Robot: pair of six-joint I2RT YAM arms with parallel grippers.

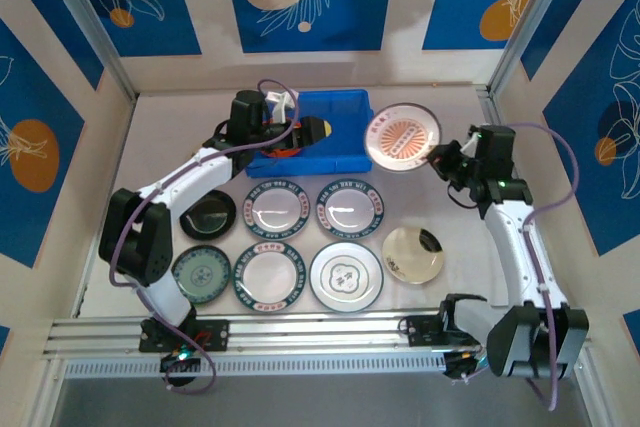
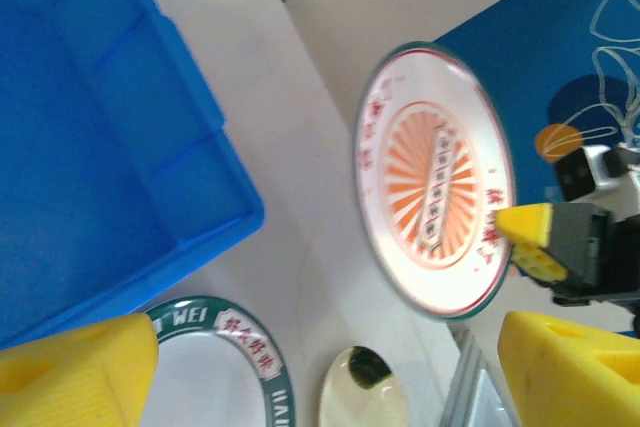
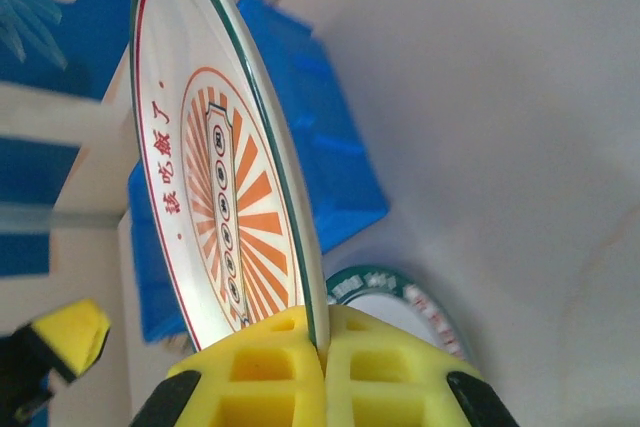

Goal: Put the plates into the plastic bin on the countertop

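On the pale countertop (image 1: 170,137), a blue plastic bin (image 1: 345,112) sits at the back. Seven plates lie in two rows in front of it: four green-rimmed white plates (image 1: 279,209), a cream plate (image 1: 413,254), a dark green plate (image 1: 201,274) and a black plate (image 1: 208,215). Just right of the bin, the right gripper (image 3: 322,347) pinches the rim of an orange sunburst plate (image 3: 220,177), held tilted off the surface. The left arm stretches over the bin, hiding part of it; the left gripper (image 2: 330,357) hangs there with its jaws spread wide.
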